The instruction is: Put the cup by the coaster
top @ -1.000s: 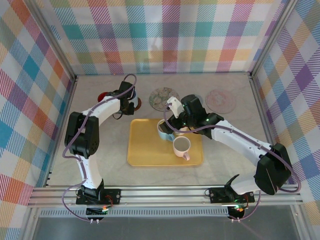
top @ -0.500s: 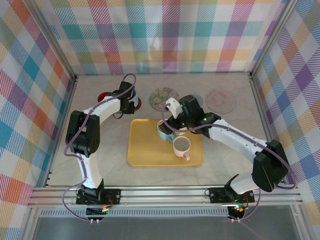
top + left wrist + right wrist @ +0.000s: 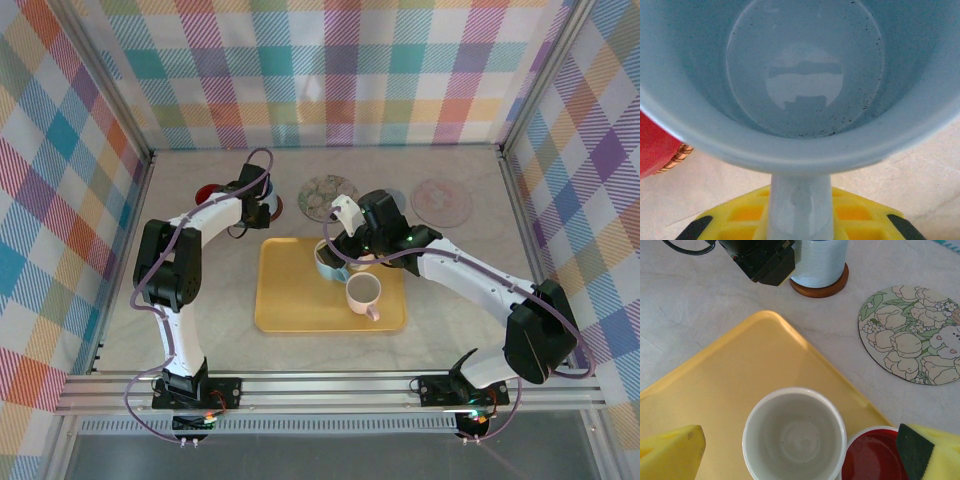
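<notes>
1. Left gripper (image 3: 800,217) is clamped on the handle of the light blue cup (image 3: 819,260). From the right wrist view, that cup stands on the brown coaster (image 3: 816,289), just past the far corner of the yellow tray (image 3: 715,390). I judge this one as good as placed. To let go cleanly, I would part the fingers slowly and back straight off along the handle, so the cup does not twist off its coaster.
2. Right gripper (image 3: 802,452) has its jaws wide apart, one on either side of the pale-lined cup (image 3: 795,436) on the tray, and grips nothing. A red cup (image 3: 872,457) sits right against that cup, under my right-hand finger. Before descending I would nudge or turn the wrist so that finger drops clear of the red rim, then close gently and squarely.
3. Further right, the floral coaster (image 3: 912,335) lies bare on the table, near the tray's edge. It looks a likely target. I would lift high enough to clear the tray's lip and set the cup down upright.
</notes>
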`<state>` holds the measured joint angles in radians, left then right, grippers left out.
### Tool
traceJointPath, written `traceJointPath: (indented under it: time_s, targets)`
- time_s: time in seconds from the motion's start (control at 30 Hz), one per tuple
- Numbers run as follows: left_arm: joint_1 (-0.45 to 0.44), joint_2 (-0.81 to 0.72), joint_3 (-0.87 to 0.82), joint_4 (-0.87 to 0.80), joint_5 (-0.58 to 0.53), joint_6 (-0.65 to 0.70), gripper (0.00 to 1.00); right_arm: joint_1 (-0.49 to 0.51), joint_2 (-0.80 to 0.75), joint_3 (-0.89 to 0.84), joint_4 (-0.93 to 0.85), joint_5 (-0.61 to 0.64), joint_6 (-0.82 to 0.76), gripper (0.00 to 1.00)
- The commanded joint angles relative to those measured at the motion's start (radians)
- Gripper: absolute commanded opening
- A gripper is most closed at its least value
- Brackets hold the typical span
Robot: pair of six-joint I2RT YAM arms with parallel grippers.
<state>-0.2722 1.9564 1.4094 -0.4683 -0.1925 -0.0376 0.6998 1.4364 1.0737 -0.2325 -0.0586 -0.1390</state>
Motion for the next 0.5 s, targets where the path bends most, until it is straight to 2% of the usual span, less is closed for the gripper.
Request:
traceJointPath:
  time_s: [0.0,0.33,0.47]
  targets:
    - [0.009,0.009,0.038,0.044,0.004,-0.002,0.07,0.003,-0.004,0.011,0.010,0.014,-0.006,0.99]
    - [0.008,0.021,0.059,0.009,-0.015,0.031,0.08,0.003,-0.005,0.003,0.013,0.013,-0.003,0.99]
    - [0.008,0.010,0.058,-0.003,-0.015,0.030,0.21,0.003,-0.004,0.006,0.011,0.013,-0.007,0.99]
